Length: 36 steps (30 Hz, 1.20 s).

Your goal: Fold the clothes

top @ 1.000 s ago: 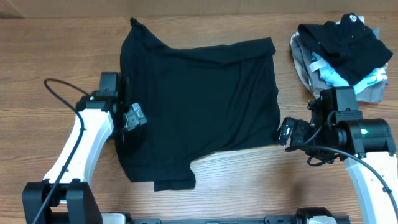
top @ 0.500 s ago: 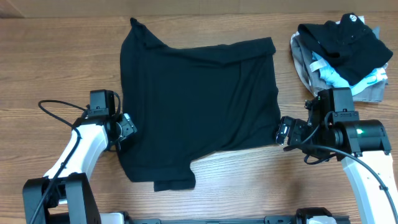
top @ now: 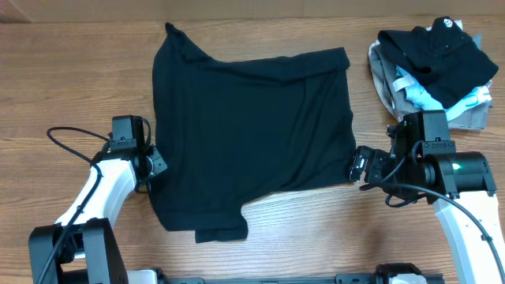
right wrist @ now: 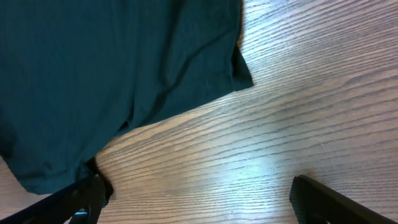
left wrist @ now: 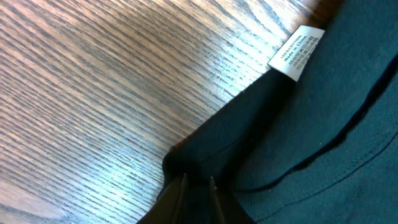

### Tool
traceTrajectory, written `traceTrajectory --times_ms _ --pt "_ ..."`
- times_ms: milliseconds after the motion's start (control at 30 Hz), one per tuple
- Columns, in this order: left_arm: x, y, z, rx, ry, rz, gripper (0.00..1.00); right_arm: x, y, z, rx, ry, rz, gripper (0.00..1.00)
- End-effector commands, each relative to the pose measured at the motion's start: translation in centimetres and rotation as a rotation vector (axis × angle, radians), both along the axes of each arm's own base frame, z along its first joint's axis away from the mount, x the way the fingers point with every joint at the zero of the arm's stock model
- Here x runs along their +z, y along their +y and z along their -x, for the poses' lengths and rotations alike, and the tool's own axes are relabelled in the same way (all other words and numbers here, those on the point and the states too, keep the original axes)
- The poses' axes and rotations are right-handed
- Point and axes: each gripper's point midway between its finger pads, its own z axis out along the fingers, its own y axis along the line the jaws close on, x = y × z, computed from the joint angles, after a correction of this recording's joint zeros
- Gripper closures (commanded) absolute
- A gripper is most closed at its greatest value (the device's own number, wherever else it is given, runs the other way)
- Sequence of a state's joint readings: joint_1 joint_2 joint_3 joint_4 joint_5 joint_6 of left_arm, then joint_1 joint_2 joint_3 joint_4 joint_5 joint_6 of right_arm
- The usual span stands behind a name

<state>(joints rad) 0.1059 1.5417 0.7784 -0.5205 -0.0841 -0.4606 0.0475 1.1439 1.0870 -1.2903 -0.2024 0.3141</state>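
- The black T-shirt (top: 252, 126) is spread flat at the middle of the wooden table (top: 71, 63), apparently laid out for folding.
- Other garments (top: 434, 63) are heaped at the far right, kept clear of it.
- The right gripper (right wrist: 199, 199) is held wide apart and empty at the shirt's right edge, likely poised to pinch.
- The left gripper (left wrist: 198, 182) is pinched onto the left edge, below the white label (left wrist: 297, 53), probably for lifting.

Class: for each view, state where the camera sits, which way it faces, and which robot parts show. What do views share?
Overhead: above the table, facing straight down at the black T-shirt; left arm and right arm show.
Left wrist: low, facing the shirt's edge and white label; left pincer shut on fabric.
Right wrist: low, facing shirt hem and wood; right pincer open.
All three share the T-shirt.
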Motion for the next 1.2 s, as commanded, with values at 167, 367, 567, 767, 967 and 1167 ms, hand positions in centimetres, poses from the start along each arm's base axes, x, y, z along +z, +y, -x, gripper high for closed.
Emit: traceTrajectory --times_ms 167,367,567,767,967,1167 --pt "-1.1 2.9 2.5 0.094 0.084 -0.007 0.96 0.2 0.0 -0.4 -0.004 -0.024 -0.003 0.00" --pt "-2.0 3.4 1.5 0.094 0.058 0.031 0.96 0.5 0.0 -1.3 -0.005 -0.062 -0.005 0.00" --pt "-2.1 4.5 0.5 0.043 0.035 0.016 0.96 -0.3 -1.0 -1.4 -0.023 -0.035 0.052 0.01" --pt "0.7 1.8 -0.8 -0.110 0.029 0.161 0.96 -2.5 -1.2 -2.1 -0.024 0.049 0.072 0.01" --pt "4.5 -0.5 -0.9 -0.197 -0.016 0.261 0.96 -4.2 -1.1 -2.4 -0.020 0.119 0.074 0.01" --pt "3.9 -0.5 0.4 -0.284 0.027 0.219 0.91 -4.3 -1.1 -3.4 -0.011 0.090 0.075 0.00"
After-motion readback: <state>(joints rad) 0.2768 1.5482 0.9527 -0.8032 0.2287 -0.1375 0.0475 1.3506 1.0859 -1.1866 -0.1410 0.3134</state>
